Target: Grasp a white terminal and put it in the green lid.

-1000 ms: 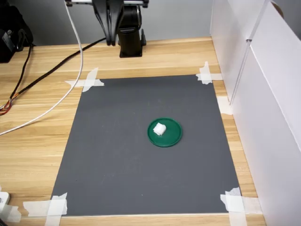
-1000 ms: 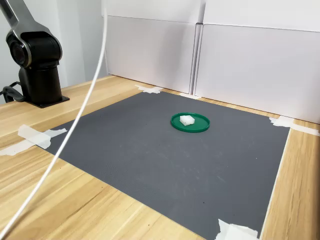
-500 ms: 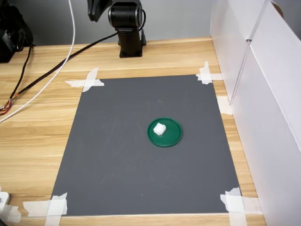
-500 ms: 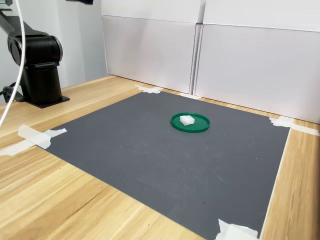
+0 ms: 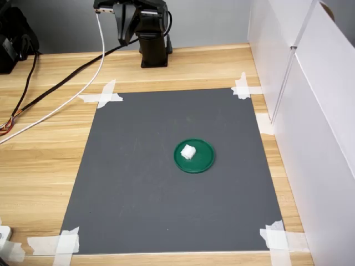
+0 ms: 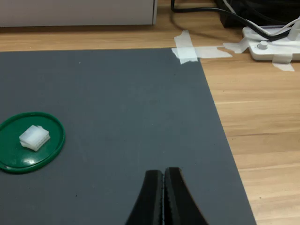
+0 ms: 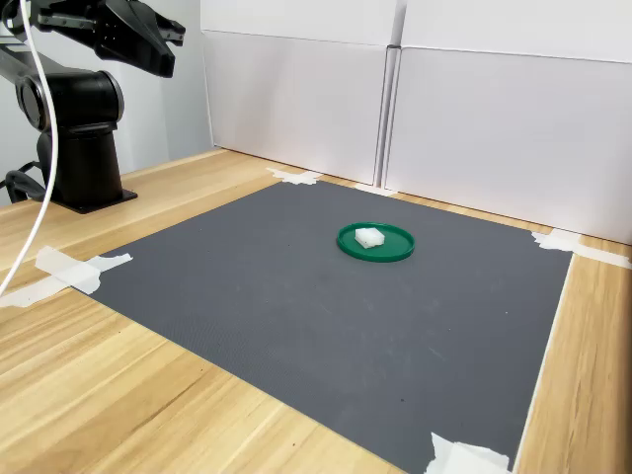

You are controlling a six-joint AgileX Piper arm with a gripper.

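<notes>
White terminal (image 5: 188,151) sits inside green lid (image 5: 203,162), approx 9 o'clock of lid ctr in the first exterior view. Lid on grey mat (image 5: 138,183), a bit right of mat ctr. Hand (image 6: 163,182) empty, fingers pressed together, raised near arm base (image 7: 84,158) at desk (image 5: 44,166) back edge, well apart from lid.
</notes>
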